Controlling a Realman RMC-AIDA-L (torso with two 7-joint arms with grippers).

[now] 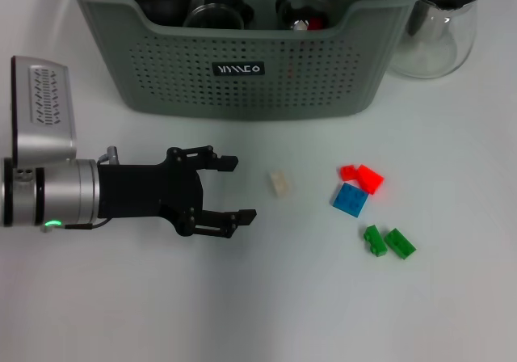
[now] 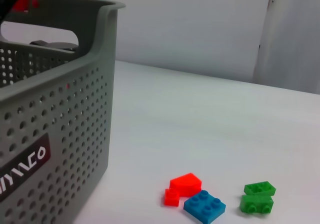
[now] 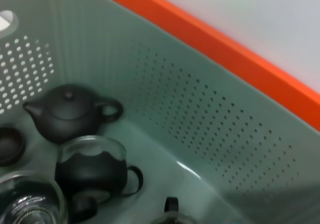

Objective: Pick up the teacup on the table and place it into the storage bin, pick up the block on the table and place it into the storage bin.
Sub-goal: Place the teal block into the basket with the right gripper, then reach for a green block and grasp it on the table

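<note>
Six blocks [image 1: 350, 199] lie before one storage bin [image 1: 250, 71]; left claw [image 1: 233, 189] spread wide, grasping nothing.

- A small black label [image 1: 238, 69] with white lettering sits on the front wall of the storage bin [image 1: 161, 63]; the letters are stylised and cannot be read with certainty.
- No other text is legible.

- Your head view cut off the storage bin [image 1: 250, 71] at its far rim; the dark items inside were only partly visible.
- The glass pot [image 1: 436, 35] ran off the top edge.
- Your left arm's upper part lay outside the frame.
- You could not see the right gripper anywhere.
</note>
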